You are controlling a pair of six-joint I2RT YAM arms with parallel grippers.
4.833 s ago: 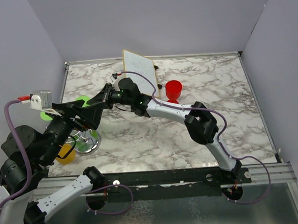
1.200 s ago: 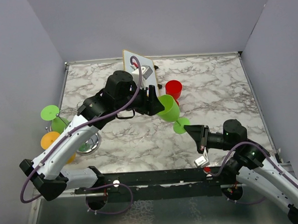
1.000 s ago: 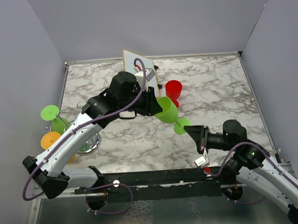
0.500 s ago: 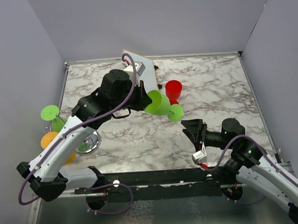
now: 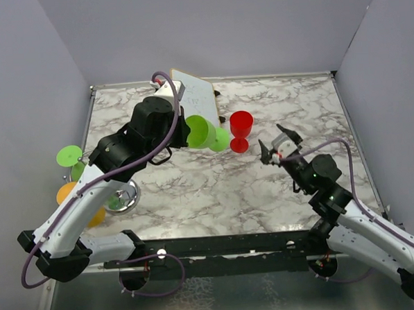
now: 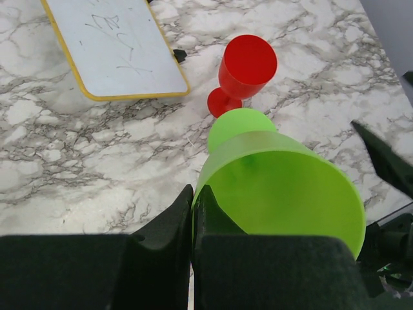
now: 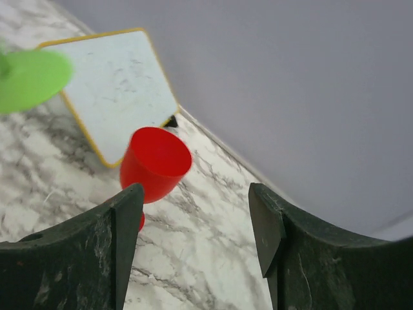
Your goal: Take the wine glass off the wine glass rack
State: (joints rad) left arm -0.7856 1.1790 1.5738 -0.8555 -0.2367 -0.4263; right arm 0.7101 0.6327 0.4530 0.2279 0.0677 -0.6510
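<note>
A green wine glass (image 5: pixel 200 132) hangs on its side in the air in front of the white board, foot (image 5: pixel 221 139) pointing right. My left gripper (image 5: pixel 185 131) is shut on its rim; in the left wrist view the fingertips (image 6: pixel 192 201) pinch the edge of the green bowl (image 6: pixel 284 194). The chrome wine glass rack (image 5: pixel 123 197) stands at the left edge, with another green glass (image 5: pixel 69 156) and an orange one (image 5: pixel 92 208) hanging on it. My right gripper (image 5: pixel 276 148) is open and holds nothing, right of the red glass; its jaws stand wide in the right wrist view (image 7: pixel 197 223).
A red wine glass (image 5: pixel 241 129) stands upright on the marble table (image 5: pixel 216 189), just right of the held glass's foot. A white board with a yellow edge (image 5: pixel 198 98) leans at the back. Grey walls close in the left, back and right sides.
My right gripper opened, let go of the green glass's foot and swung up and back toward the red glass. My left arm carried the green glass back and left, toward the board.
</note>
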